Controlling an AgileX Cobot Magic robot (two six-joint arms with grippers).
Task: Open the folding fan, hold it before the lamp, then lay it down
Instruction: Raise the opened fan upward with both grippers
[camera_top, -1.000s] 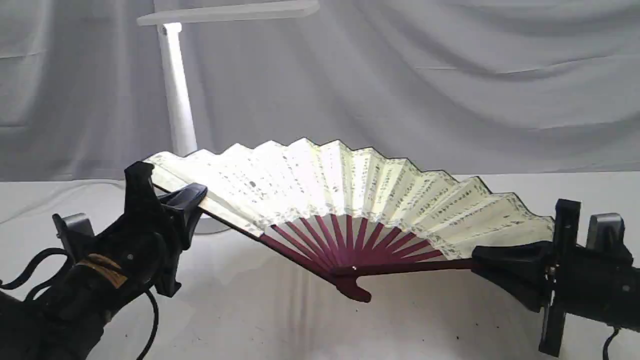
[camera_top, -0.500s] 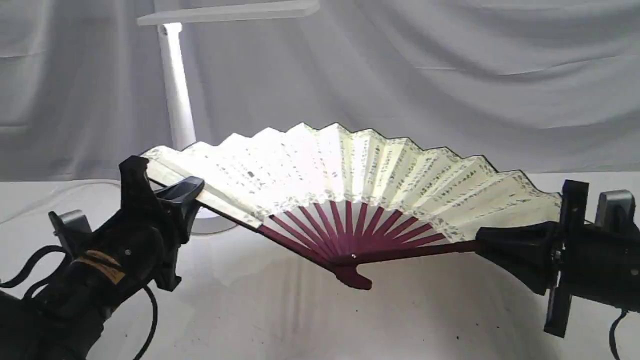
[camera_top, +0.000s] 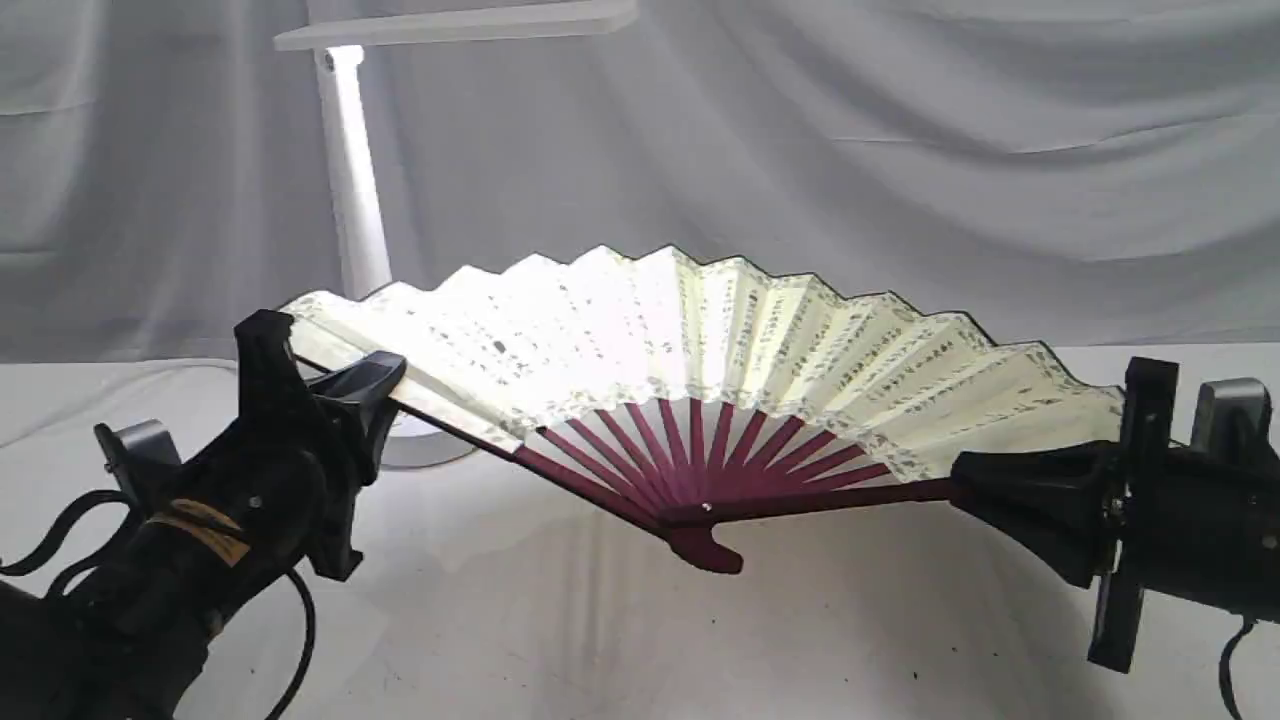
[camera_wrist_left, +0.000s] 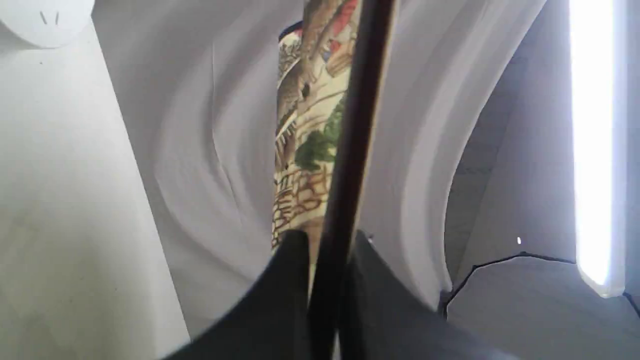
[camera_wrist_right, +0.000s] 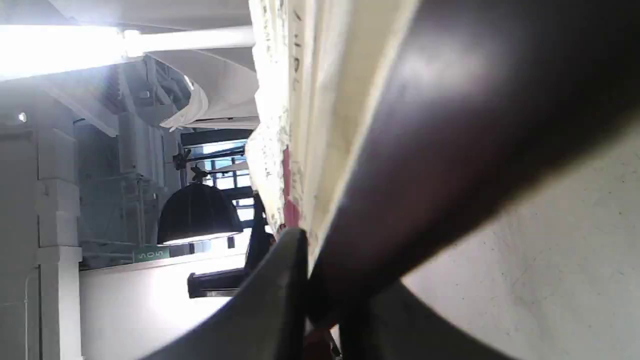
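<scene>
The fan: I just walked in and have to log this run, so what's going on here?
Two robot arms hold the folding fan spread open above the table. The left gripper is shut on one guard, the right gripper on the other. It hangs in front of the lit lamp, not yet laid down.

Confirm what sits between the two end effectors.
The open folding fan spans the whole gap; left end effector and right end effector each clamp one end of it. Clearest in the exterior view.
</scene>
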